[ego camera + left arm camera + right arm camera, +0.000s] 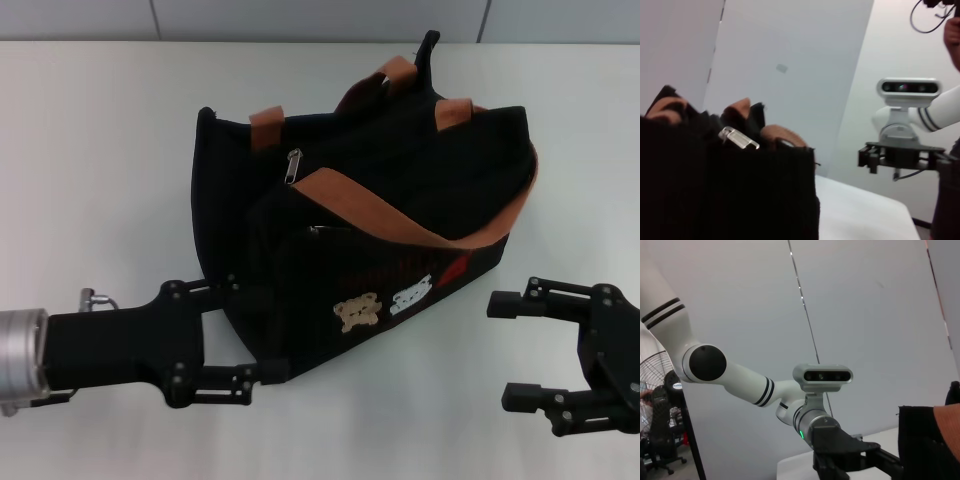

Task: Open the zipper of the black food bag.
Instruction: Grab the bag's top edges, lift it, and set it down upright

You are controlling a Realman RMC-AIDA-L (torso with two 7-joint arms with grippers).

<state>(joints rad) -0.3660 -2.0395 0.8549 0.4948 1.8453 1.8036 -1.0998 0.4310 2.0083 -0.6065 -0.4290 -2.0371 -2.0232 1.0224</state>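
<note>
We judge this to be the bracing step: the left pincer [262,330] has its jaws spread around the near-left bottom corner of the boxy black fabric food bag [400,215] with tan-brown handles, one finger against the bag's side and the other at its base edge, though from the head view we cannot be sure whether they actually press the cloth. The right pincer [515,350] hangs with its jaws apart just beside the bag's near-right corner, touching nothing. The bag sits mid-way across the white worktop [90,160], tipped and slumped, bear patches facing us. The long black zipper [300,185] along the bag's top looks closed, its small silver metal pull [293,166] lying near the bag's left end. Next, we think the right pincer must rise over the bag to that pull, pinch it and draw it toward the bag's right end.
</note>
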